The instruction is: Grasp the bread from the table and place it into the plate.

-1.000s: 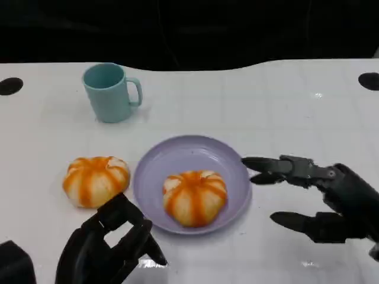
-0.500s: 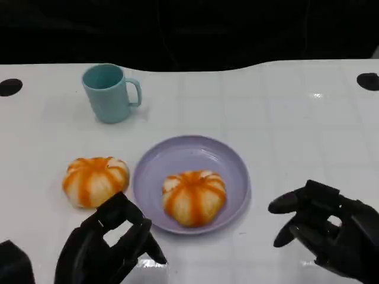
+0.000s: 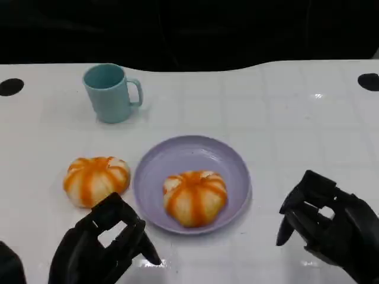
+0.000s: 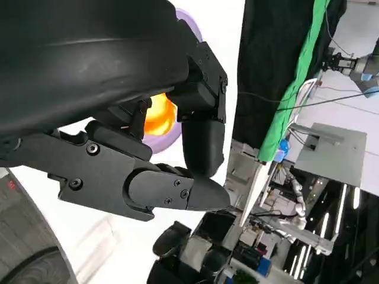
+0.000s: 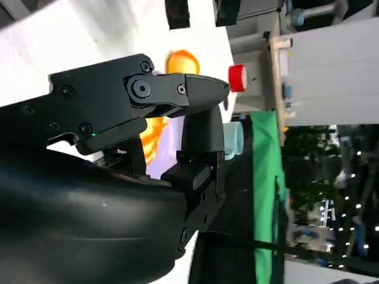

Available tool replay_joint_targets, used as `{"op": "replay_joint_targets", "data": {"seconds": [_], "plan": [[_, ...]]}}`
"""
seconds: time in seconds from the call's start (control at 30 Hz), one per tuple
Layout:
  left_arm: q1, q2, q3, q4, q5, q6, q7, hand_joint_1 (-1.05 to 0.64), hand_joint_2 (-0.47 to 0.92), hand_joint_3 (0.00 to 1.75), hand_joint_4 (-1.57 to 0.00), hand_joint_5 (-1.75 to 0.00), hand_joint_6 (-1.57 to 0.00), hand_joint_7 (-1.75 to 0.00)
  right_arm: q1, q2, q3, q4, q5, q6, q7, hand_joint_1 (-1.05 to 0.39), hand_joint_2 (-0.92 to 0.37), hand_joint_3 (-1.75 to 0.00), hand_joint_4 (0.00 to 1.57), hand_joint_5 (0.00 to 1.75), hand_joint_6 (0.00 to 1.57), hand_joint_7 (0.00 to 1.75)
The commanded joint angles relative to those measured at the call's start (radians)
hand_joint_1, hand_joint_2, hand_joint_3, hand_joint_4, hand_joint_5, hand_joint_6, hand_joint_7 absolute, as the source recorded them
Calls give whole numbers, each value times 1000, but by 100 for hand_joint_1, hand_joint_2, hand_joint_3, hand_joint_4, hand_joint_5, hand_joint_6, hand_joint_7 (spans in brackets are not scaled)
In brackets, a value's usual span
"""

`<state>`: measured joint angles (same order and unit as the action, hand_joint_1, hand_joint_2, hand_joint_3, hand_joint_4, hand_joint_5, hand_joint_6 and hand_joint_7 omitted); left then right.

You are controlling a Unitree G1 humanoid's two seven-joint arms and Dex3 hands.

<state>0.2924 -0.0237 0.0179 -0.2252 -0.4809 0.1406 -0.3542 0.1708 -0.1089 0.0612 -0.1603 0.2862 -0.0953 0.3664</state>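
Observation:
A lilac plate (image 3: 189, 154) sits at the table's middle with one orange-striped bread (image 3: 194, 197) lying in it. A second striped bread (image 3: 96, 179) rests on the white table just left of the plate, apart from its rim. My left hand (image 3: 100, 245) hovers near the front edge, just below that second bread, fingers curled in and holding nothing. My right hand (image 3: 331, 228) is at the lower right, clear of the plate, fingers also curled in on nothing. In the left wrist view, a bread (image 4: 159, 115) shows past the fingers (image 4: 177, 192).
A teal mug (image 3: 111, 92) stands at the back left, handle to the right. Two dark round holes (image 3: 10, 86) mark the table's far corners. The table's back edge meets a dark background. The right wrist view catches the mug (image 5: 235, 136).
My right hand has drawn back from the plate's right rim toward the front right, and its outstretched fingers have curled in. The breads, plate and left hand have stayed put.

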Motion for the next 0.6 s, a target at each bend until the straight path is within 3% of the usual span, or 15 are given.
{"op": "replay_joint_targets", "data": {"seconds": [0.03,0.37,0.6], "plan": [[-1,13,19,16,-11,-20,-28,-63,92,21,-68,-175,-53,-163,-23,3,-16,43,-19,-40,1,-50,-92,-31,71,175,50,172],[-10,8,28,34,-6,-26,-41,-64,92,21,-69,-175,-54,-164,-38,13,-29,92,-50,-72,-6,-51,-92,-26,80,175,62,175],[-23,6,35,44,-8,-19,-38,-62,92,23,-68,-175,-53,-165,-61,16,-33,153,-66,-152,7,-52,-92,-27,86,175,68,175]]}}
